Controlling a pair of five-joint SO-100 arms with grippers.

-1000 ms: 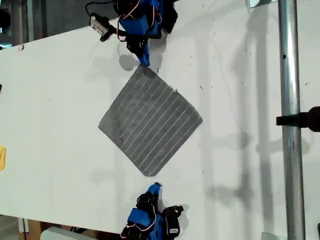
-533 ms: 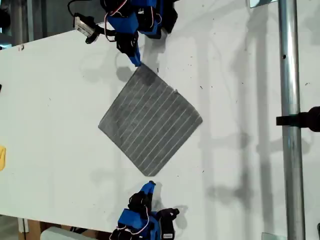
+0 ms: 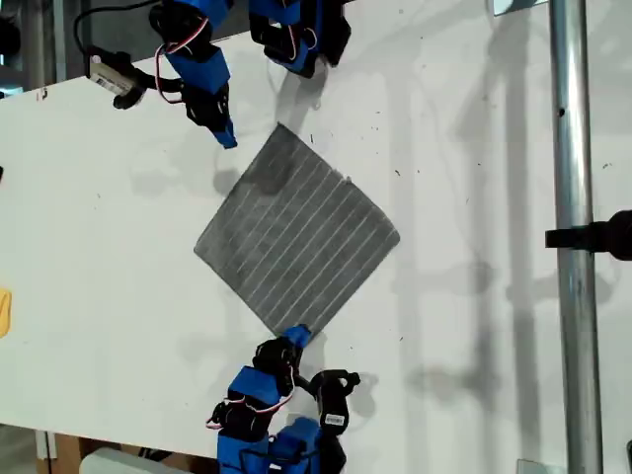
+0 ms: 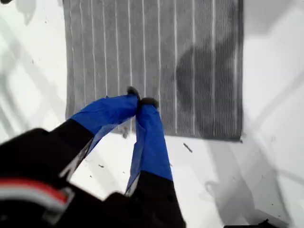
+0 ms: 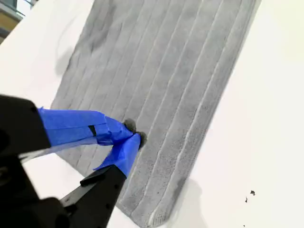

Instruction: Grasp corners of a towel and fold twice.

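Observation:
The towel (image 3: 296,232) lies flat on the white table (image 3: 474,148) as a dark-gray diamond with thin white stripes. My first gripper (image 3: 227,140) hangs shut and raised, just off the towel's top corner (image 3: 282,128) toward the exterior view's left. In the first wrist view its tips (image 4: 140,101) meet over the towel (image 4: 156,57) with nothing between them. My second gripper (image 3: 297,336) is shut over the bottom corner. In the second wrist view its tips (image 5: 134,133) meet above the flat towel (image 5: 161,71), a little in from that corner (image 5: 149,219).
A vertical metal pole (image 3: 573,237) with a black clamp (image 3: 597,237) crosses the exterior view's right. A small yellow object (image 3: 4,311) sits at that view's left edge. Both arm bases stand at the table's top and bottom edges in the exterior view.
The first arm swung toward the exterior view's left, away from the towel's top corner. The second gripper moved in from the table edge over the bottom corner. The towel has not shifted.

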